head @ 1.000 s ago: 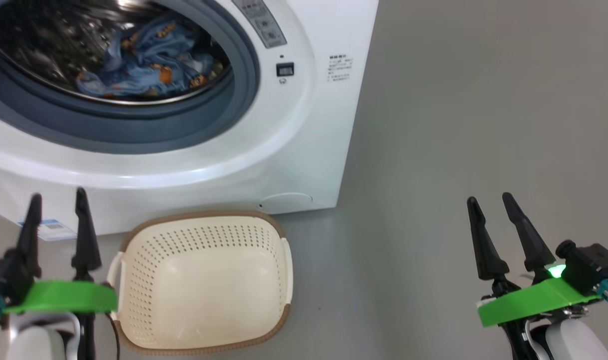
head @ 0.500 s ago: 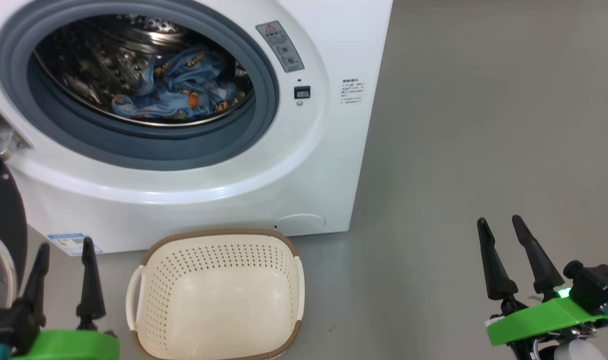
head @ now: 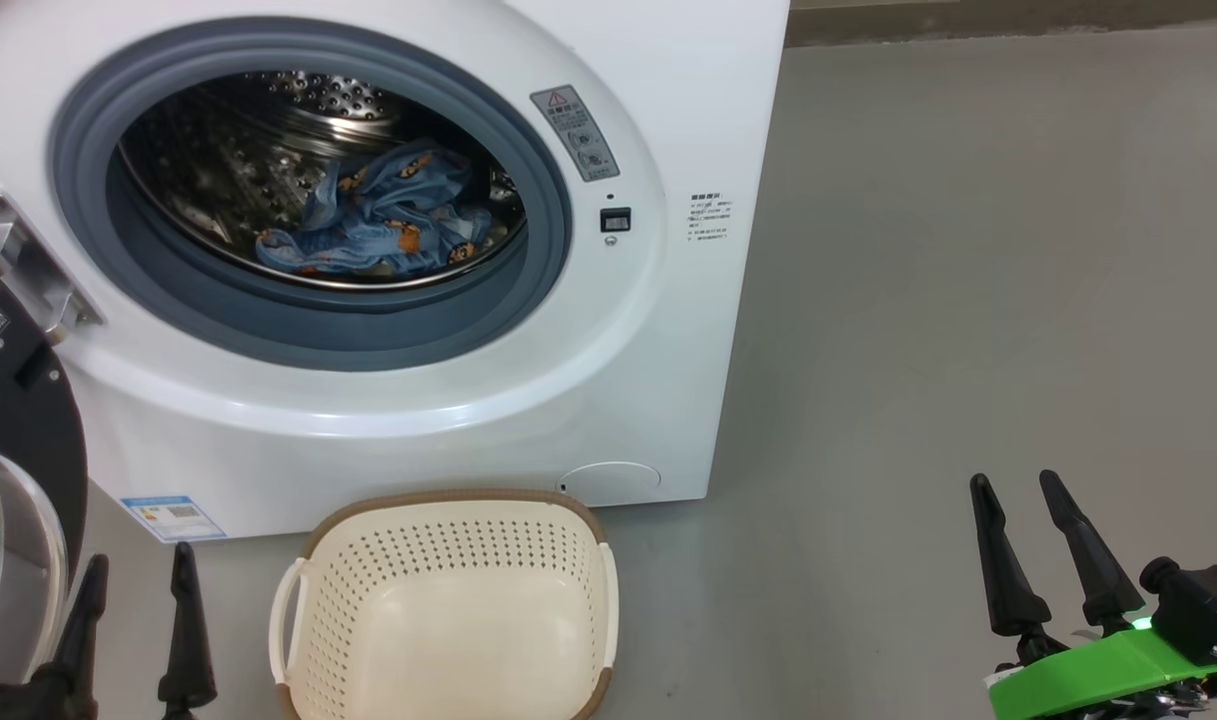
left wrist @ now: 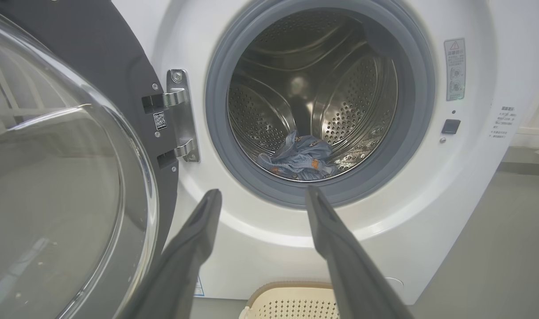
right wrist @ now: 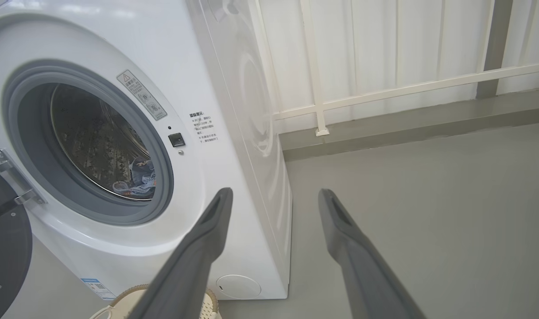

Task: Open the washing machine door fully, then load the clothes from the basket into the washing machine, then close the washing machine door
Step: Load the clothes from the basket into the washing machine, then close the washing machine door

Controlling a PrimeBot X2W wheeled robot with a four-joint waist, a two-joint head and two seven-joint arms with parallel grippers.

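perforated steel drum [head: 268, 150], crumpled blue clothes [head: 388, 225]

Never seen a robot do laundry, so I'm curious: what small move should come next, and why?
Probably move the left end effector toward the round black-rimmed glass door, standing open at its left, to start pushing it shut: the light-blue printed clothes lie in the steel drum, and the cream perforated plastic basket looks empty.

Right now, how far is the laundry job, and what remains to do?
Done: the washing machine door stands wide open, the clothes lie in the steel drum, and the basket shows nothing inside. In hand: nothing; the left claw and the right claw are open and empty. Left: closing the door.
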